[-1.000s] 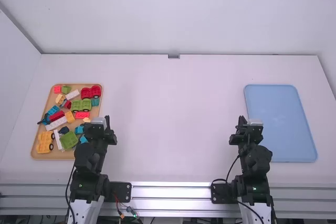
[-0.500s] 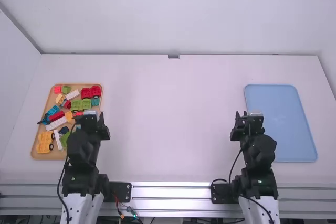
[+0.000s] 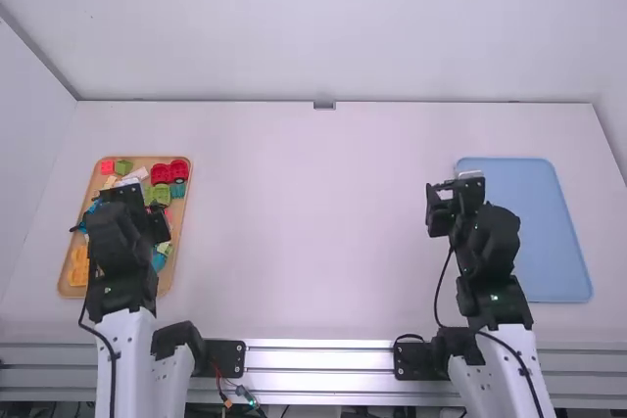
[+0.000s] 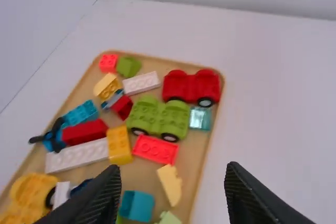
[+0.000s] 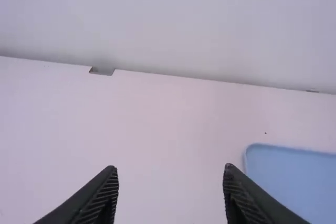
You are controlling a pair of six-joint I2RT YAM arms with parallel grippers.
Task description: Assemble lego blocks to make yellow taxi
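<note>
My left gripper (image 3: pixel 125 189) is over the wooden tray (image 3: pixel 188 205) of mixed blocks at the left. Seen from its wrist, the left gripper (image 4: pixel 176 182) stands open above the tray with nothing between its fingers. There lie a yellow wheeled base (image 4: pixel 27 195), a yellow block (image 4: pixel 119 144), a yellow-orange block (image 4: pixel 107 86) and a pale yellow curved piece (image 4: pixel 170 184). My right gripper (image 3: pixel 453 188) hangs beside the left edge of the blue tray (image 3: pixel 529 232); in the right wrist view this gripper (image 5: pixel 170 182) is open, nothing between its fingers.
Also in the wooden tray are a red wheeled base (image 4: pixel 191 85), a green wheeled base (image 4: pixel 159 118), a white block (image 4: pixel 142 83), a red block (image 4: pixel 156 149) and several others. The white table (image 3: pixel 313 232) stretches between the trays, with a wall along its far edge.
The left arm has moved left and away from the camera, over the wooden tray, now covering several blocks. The right arm has extended up the picture, alongside the blue tray.
</note>
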